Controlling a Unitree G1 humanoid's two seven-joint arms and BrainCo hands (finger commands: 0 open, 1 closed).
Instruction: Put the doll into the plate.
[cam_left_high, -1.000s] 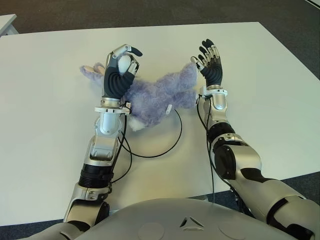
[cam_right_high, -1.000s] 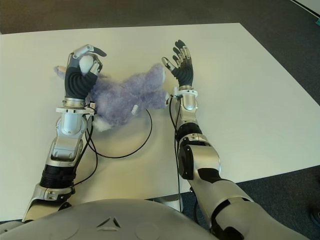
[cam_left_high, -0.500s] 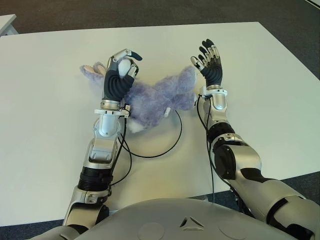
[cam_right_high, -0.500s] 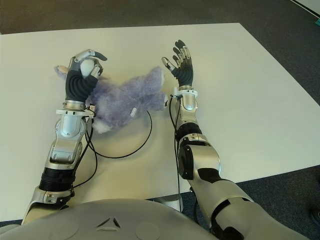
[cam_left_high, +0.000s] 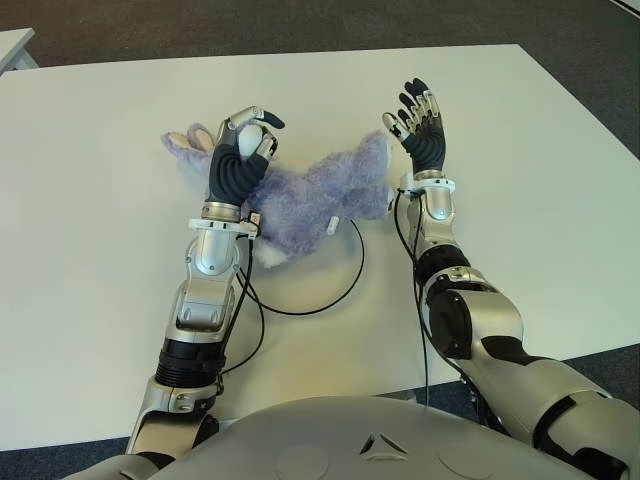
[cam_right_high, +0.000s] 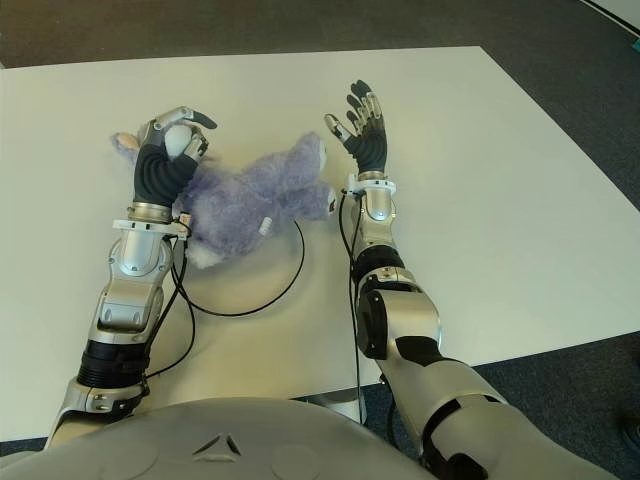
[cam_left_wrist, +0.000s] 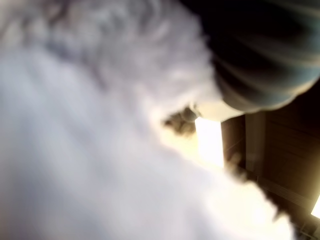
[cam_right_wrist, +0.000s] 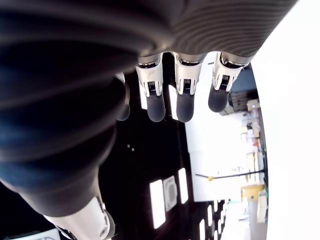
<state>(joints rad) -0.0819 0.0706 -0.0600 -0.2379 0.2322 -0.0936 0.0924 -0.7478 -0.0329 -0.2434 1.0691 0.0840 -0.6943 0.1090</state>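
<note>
A fluffy purple rabbit doll (cam_left_high: 315, 195) lies across the white table (cam_left_high: 90, 260), its pink-lined ears (cam_left_high: 188, 140) pointing to the left. My left hand (cam_left_high: 246, 135) is raised over the doll's head end, fingers curled around a white part of it. Purple-white fur (cam_left_wrist: 75, 150) fills the left wrist view. My right hand (cam_left_high: 418, 120) stands upright just right of the doll's other end, fingers (cam_right_wrist: 182, 100) spread and holding nothing. No plate shows in any view.
A black cable (cam_left_high: 335, 290) loops on the table in front of the doll, between my two forearms. The table's far edge (cam_left_high: 300, 50) and right edge (cam_left_high: 600, 130) border dark carpet.
My left hand has sunk a little toward the table with the doll, and the doll's body has settled lower. The right hand has not moved.
</note>
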